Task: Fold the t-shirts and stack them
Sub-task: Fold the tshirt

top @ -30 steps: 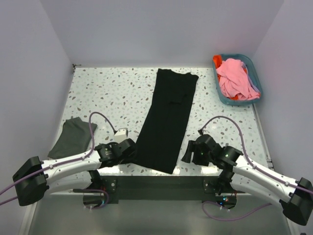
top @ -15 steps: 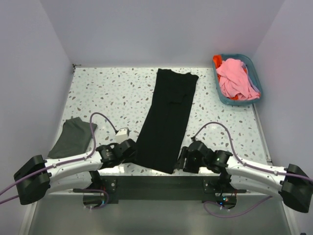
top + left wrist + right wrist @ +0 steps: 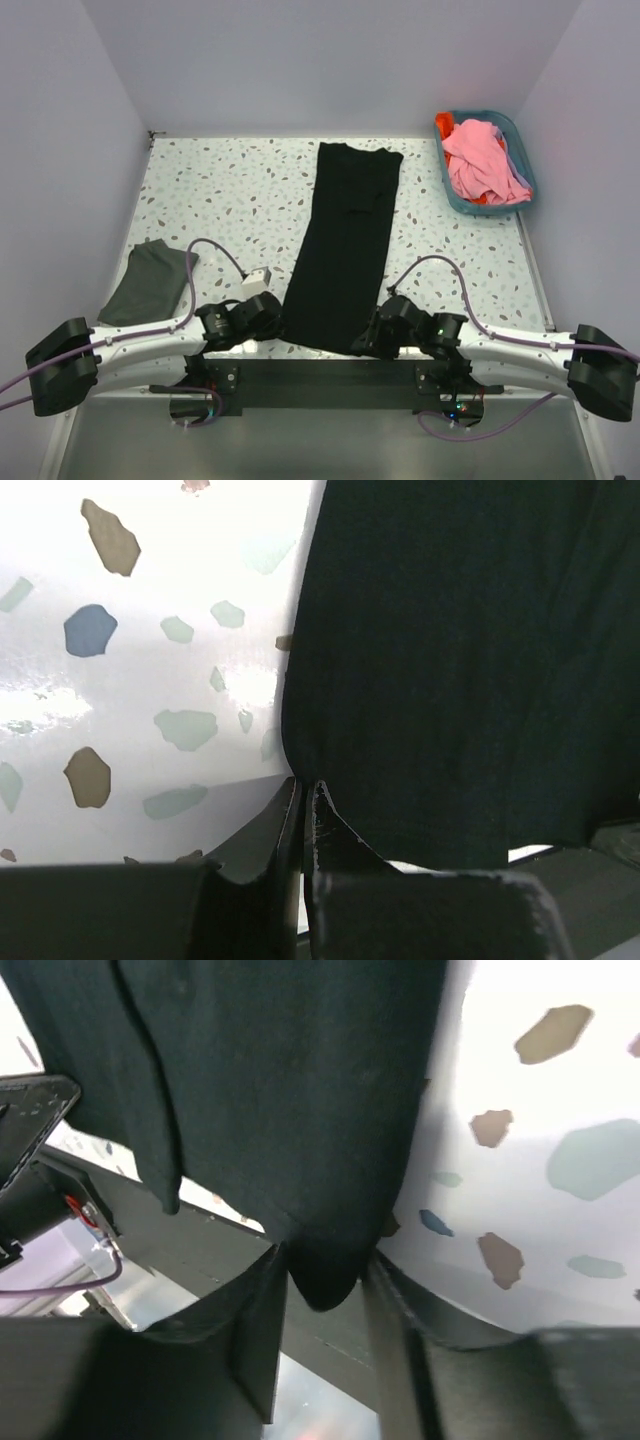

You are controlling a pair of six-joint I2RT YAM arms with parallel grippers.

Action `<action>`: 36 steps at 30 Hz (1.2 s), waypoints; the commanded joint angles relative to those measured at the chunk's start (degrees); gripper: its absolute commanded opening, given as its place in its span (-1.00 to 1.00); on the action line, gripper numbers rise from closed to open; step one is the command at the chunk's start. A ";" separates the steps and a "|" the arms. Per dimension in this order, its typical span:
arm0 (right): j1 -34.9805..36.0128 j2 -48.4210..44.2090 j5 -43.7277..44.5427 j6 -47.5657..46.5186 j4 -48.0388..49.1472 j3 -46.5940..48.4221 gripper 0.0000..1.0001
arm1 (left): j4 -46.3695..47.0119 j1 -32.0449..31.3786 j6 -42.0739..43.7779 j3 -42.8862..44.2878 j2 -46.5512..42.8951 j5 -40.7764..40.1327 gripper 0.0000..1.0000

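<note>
A large black t-shirt (image 3: 345, 245), folded into a long strip, lies down the middle of the table. My left gripper (image 3: 278, 318) is at its near left corner. In the left wrist view the left gripper (image 3: 303, 785) is shut on the edge of the black t-shirt (image 3: 450, 660). My right gripper (image 3: 362, 343) is at the near right corner. In the right wrist view the right gripper (image 3: 325, 1265) still has its fingers apart, with a hanging corner of the black t-shirt (image 3: 280, 1090) between them. A dark grey t-shirt (image 3: 150, 283) lies folded at the left.
A teal basket (image 3: 486, 113) stands at the back right corner, holding a pink t-shirt (image 3: 485, 165) and an orange-red one (image 3: 445, 127). Walls close the table in on three sides. The dark mounting bar (image 3: 330, 385) runs along the near edge.
My left gripper has shut on the black t-shirt's near left edge. The right arm has slid left to the near right corner, and its jaws have narrowed around the fabric.
</note>
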 commanded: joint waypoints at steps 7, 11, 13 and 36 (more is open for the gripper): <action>0.65 -11.02 7.49 -3.31 -23.52 -0.71 -0.80 | -6.05 -3.62 -0.61 -2.02 -0.57 4.55 -1.00; 0.56 -16.93 7.32 -7.01 -31.70 2.71 -0.99 | -4.99 -7.93 -2.45 -1.58 -0.48 4.82 -1.00; 0.65 -17.02 6.27 -9.02 -33.56 3.77 -1.00 | -4.72 -11.17 -3.94 -0.79 -0.13 3.94 -1.00; -11.19 7.92 27.29 -34.43 -22.44 37.18 -0.99 | 4.06 9.36 10.46 27.41 13.39 -3.53 -1.00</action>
